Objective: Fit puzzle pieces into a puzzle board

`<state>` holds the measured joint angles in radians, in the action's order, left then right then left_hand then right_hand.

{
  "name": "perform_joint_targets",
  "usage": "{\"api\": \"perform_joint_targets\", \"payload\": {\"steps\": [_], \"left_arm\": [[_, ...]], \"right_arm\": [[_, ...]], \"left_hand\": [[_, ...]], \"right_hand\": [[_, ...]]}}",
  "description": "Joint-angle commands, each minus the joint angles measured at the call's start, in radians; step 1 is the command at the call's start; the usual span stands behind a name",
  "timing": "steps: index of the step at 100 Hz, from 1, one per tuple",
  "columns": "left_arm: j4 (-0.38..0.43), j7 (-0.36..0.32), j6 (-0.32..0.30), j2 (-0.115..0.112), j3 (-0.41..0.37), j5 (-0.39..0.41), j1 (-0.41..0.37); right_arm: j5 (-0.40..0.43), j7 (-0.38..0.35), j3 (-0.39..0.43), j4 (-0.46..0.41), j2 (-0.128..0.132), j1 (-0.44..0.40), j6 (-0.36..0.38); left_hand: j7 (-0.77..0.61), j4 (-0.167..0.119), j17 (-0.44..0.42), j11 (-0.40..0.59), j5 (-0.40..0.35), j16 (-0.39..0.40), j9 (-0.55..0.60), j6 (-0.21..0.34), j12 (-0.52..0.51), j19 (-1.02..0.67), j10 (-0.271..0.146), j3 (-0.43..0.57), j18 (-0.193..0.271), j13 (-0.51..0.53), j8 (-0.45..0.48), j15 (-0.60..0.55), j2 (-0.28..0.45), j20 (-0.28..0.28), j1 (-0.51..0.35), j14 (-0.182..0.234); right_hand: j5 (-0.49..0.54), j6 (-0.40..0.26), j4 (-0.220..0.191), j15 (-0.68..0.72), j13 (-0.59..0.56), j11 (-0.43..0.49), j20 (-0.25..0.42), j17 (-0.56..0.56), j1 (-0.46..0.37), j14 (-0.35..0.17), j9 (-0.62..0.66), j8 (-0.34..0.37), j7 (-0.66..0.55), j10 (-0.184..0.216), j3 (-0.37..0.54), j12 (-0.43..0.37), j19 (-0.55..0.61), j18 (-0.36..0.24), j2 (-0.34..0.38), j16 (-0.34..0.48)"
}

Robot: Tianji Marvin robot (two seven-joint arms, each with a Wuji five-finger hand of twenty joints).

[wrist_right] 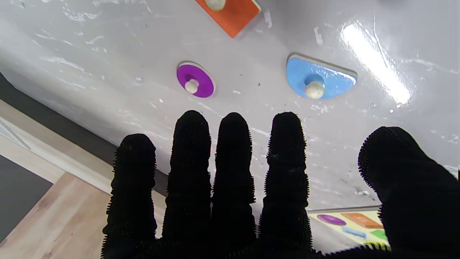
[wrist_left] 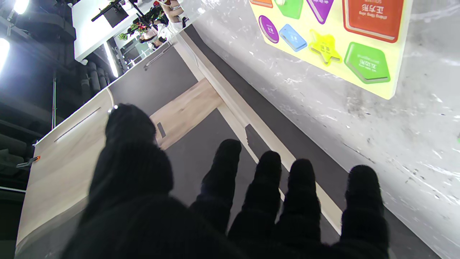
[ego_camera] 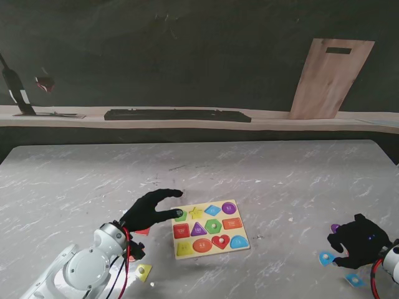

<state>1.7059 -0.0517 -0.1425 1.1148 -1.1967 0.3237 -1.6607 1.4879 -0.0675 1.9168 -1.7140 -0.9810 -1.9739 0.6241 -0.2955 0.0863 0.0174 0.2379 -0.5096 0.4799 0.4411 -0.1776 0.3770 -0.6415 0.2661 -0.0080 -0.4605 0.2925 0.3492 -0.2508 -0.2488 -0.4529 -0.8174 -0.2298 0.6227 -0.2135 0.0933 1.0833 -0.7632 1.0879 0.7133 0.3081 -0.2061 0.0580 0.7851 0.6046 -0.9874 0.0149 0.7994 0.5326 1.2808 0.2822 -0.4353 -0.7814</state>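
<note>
Two hands: both wear black gloves and both hold nothing.
Table (ego_camera: 262,174): grey marbled top, it carries the board and the loose pieces.
Puzzle board (ego_camera: 210,228): yellow, flat on the table, just to the right of the left hand and well to the left of the right hand; its recesses are coloured, and from the stand view one cannot tell which of them have a piece inside.
Left hand (ego_camera: 148,210): fingers spread and stretched toward the board; the fingertips (wrist_left: 229,151) are well above the table, in the stand view next to the green shape (wrist_left: 367,63). They do not touch it.
Right hand (ego_camera: 358,240): fingers slightly apart and straight, palm toward the table, above the loose pieces.
Blue half-round piece (wrist_right: 320,78): on the table in front of the right fingers, with a pale knob.
Purple round piece (wrist_right: 195,80): near the blue one, also ahead of the right fingers, with a knob.
Orange piece (wrist_right: 231,10): farther ahead of the right hand, partly cut by the picture's edge.
Yellow piece (ego_camera: 144,271): on the table nearer to the robot than the left hand, beside the left wrist.
</note>
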Motion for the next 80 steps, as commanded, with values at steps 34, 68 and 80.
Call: {"api": "perform_joint_targets", "payload": {"steps": [34, 68, 80], "left_arm": [[-0.007, -0.009, 0.014, 0.000, 0.010, -0.007, 0.009], [-0.009, -0.008, 0.022, 0.001, 0.015, -0.009, 0.013], [-0.010, -0.009, 0.024, 0.001, 0.018, -0.009, 0.016]], "right_arm": [[0.014, -0.065, 0.060, -0.034, 0.013, -0.044, 0.057], [0.040, -0.125, 0.067, -0.033, 0.016, -0.061, 0.048], [0.063, -0.131, 0.064, -0.027, 0.020, -0.065, 0.050]], "left_hand": [[0.015, -0.028, -0.009, -0.020, -0.023, -0.007, 0.005, 0.033, -0.005, 0.008, -0.016, -0.018, 0.111, -0.006, -0.001, 0.012, 0.017, -0.016, 0.000, 0.019], [0.016, -0.029, -0.010, -0.021, -0.023, -0.007, 0.004, 0.031, -0.005, 0.008, -0.015, -0.017, 0.110, -0.008, -0.002, 0.013, 0.017, -0.016, -0.002, 0.017], [0.017, -0.029, -0.011, -0.021, -0.023, -0.007, 0.004, 0.032, -0.005, 0.009, -0.015, -0.017, 0.110, -0.009, -0.002, 0.013, 0.018, -0.016, -0.002, 0.017]], "right_hand": [[0.001, -0.034, -0.028, -0.005, -0.021, -0.004, -0.004, 0.006, 0.058, -0.012, 0.037, -0.001, -0.009, 0.019, 0.046, 0.014, -0.016, -0.010, -0.012, -0.010], [0.021, -0.040, -0.022, -0.007, -0.029, -0.007, -0.008, 0.007, 0.063, -0.011, 0.050, 0.000, -0.013, 0.021, 0.076, 0.018, -0.038, -0.004, -0.036, -0.021], [0.019, -0.048, -0.021, -0.010, -0.035, -0.008, -0.007, 0.008, 0.062, -0.019, 0.052, 0.001, -0.013, 0.030, 0.087, 0.019, -0.044, -0.003, -0.044, -0.022]]}}
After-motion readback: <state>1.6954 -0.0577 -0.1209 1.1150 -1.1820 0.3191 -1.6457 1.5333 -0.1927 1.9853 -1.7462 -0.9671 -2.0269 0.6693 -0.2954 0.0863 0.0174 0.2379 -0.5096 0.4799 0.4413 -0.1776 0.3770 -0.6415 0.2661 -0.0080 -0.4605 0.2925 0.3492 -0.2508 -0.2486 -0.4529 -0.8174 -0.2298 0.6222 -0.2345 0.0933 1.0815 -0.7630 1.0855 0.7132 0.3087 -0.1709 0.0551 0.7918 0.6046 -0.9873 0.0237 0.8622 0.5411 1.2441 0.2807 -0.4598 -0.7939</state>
